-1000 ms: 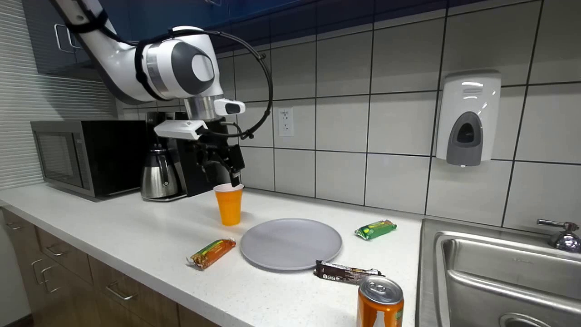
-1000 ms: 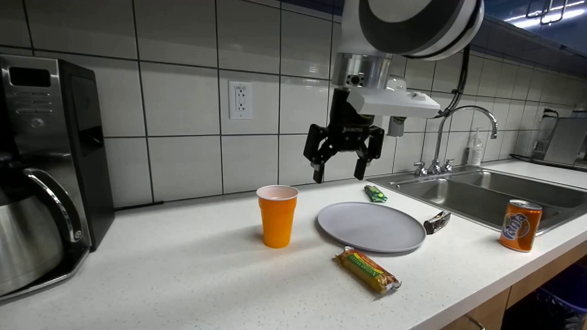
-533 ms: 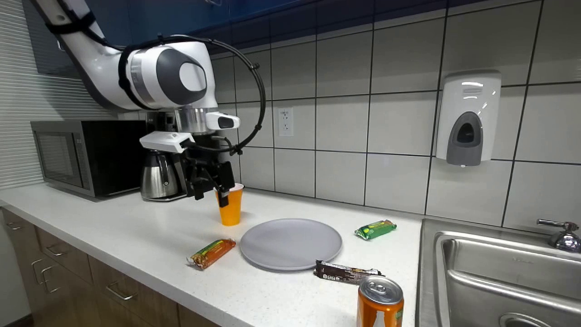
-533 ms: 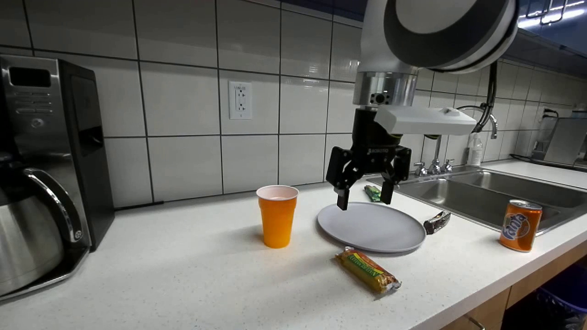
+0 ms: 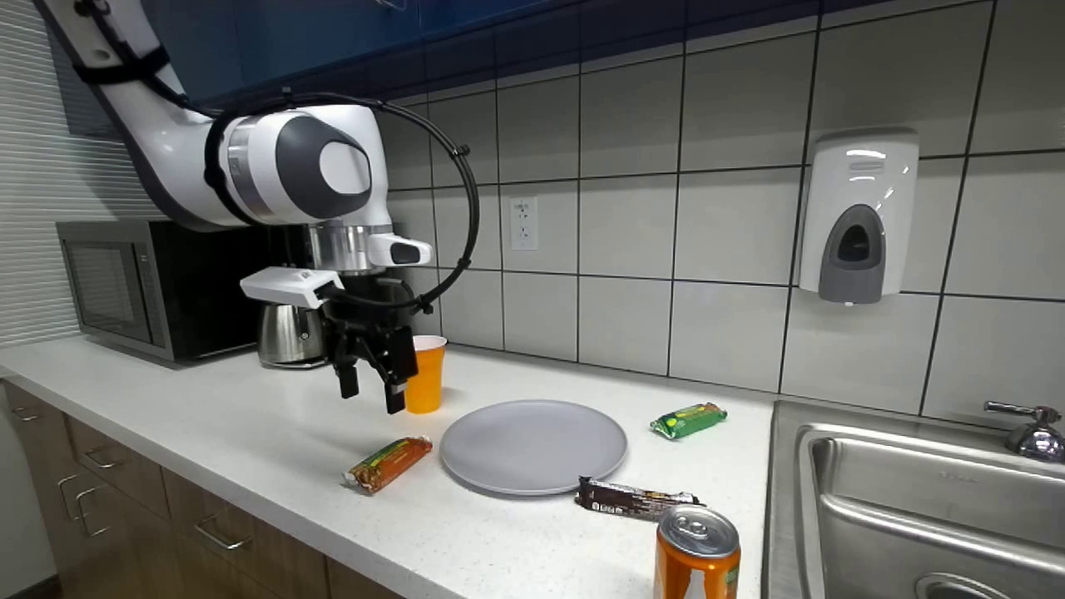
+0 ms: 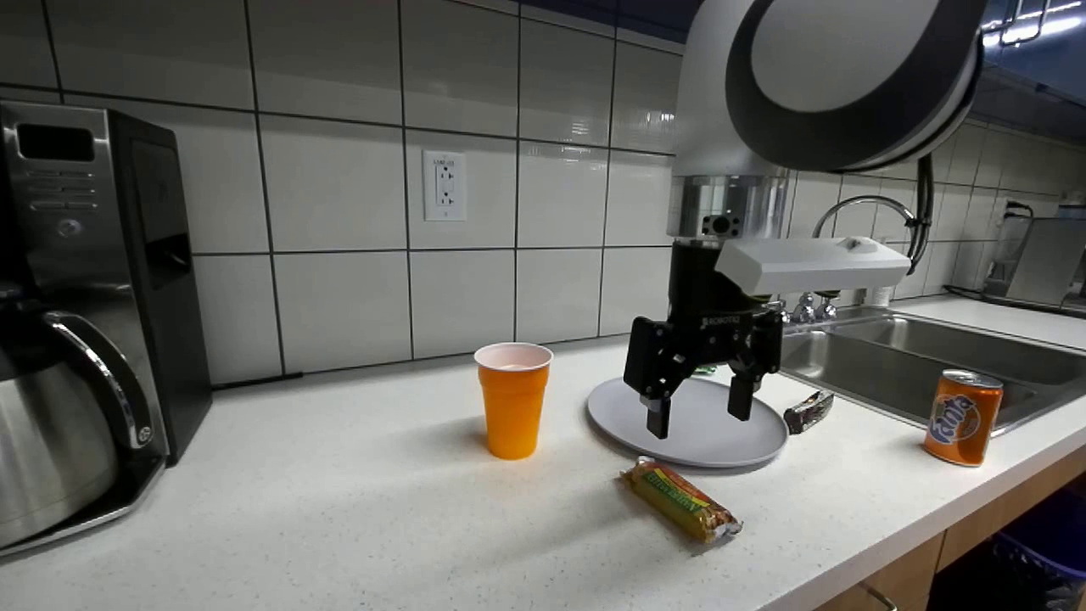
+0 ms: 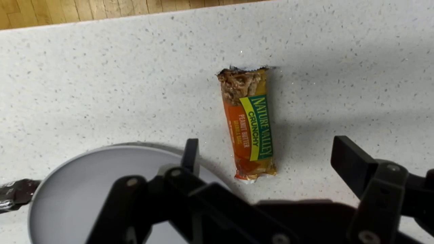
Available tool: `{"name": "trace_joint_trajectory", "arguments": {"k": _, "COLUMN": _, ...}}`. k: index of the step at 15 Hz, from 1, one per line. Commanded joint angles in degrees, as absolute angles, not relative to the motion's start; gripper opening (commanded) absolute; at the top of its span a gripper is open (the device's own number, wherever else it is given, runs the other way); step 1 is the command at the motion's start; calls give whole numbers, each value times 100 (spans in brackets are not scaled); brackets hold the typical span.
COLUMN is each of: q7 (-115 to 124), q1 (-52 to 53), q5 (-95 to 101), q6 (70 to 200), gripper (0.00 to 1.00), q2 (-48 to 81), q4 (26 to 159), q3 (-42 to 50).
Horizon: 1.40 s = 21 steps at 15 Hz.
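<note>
My gripper point(image 6: 699, 417) stands open above the counter with nothing between its fingers. Closest to it is an orange, yellow and green granola bar point(image 7: 249, 125), lying flat below the fingertips; in the wrist view its lower end shows between the two fingers, not touched. The bar also appears in both exterior views, by the grey plate point(image 5: 532, 449). In the wrist view one finger overlaps the plate's rim. An orange cup point(image 6: 513, 407) stands upright beside the plate; in an exterior view the gripper partly covers the cup point(image 5: 427, 378).
A dark-wrapped bar point(image 5: 636, 501) lies at the plate's edge, a green-wrapped bar point(image 5: 689, 421) behind it. An orange can point(image 6: 963, 416) stands near the sink point(image 6: 882, 356). A coffee maker point(image 6: 153, 280) and a microwave point(image 5: 158, 287) stand on the counter. The tiled wall point(image 5: 624, 316) runs behind.
The gripper has come down towards the counter and moved away from the wall, from above and behind the cup to over the orange bar. It has stayed open; the objects have not moved.
</note>
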<state>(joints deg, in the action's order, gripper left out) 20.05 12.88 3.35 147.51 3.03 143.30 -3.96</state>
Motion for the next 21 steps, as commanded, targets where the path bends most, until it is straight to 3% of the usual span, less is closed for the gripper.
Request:
{"name": "trace_joint_trajectory", "arguments": {"k": 1, "q7": 1959, "q1": 1156, "q5": 393, "q6": 14889, "gripper": 100, "q2": 429, "q4": 14357, "q3": -534}}
{"name": "trace_joint_trajectory", "arguments": {"k": 21, "q7": 2436, "q1": 1398, "q5": 866, "q6": 16214, "gripper": 100, "q2": 1352, "q4": 14364, "q3": -58}}
